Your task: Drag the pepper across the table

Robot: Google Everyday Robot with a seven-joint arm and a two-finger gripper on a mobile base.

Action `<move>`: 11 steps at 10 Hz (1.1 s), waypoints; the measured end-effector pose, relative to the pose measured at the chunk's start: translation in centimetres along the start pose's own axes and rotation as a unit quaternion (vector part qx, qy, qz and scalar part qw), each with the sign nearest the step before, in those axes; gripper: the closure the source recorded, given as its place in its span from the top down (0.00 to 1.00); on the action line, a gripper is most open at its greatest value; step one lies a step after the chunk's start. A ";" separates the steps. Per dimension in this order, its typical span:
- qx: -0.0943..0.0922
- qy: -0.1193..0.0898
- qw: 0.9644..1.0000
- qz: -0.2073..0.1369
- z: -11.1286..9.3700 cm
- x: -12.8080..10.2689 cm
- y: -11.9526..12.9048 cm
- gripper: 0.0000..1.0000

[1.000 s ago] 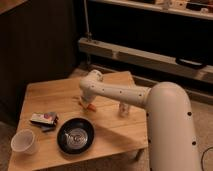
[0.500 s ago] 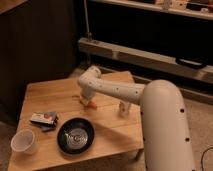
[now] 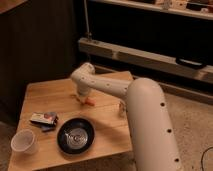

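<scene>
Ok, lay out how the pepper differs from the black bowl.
Colour: the pepper is orange-red; the black bowl is dark with a shiny centre.
Size and shape: the pepper is small and elongated; the bowl is round and far larger.
Place: the pepper lies mid-table at the tip of the gripper; the bowl sits near the front edge, apart from the arm.
Both rest on the wooden table.
</scene>
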 end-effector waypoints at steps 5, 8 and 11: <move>0.002 -0.008 0.999 -0.040 0.3 3.3 -0.8 0.31; 0.005 -0.007 0.998 -0.059 0.4 5.0 -1.5 0.31; 0.008 -0.004 0.997 -0.081 0.6 7.2 -2.3 0.31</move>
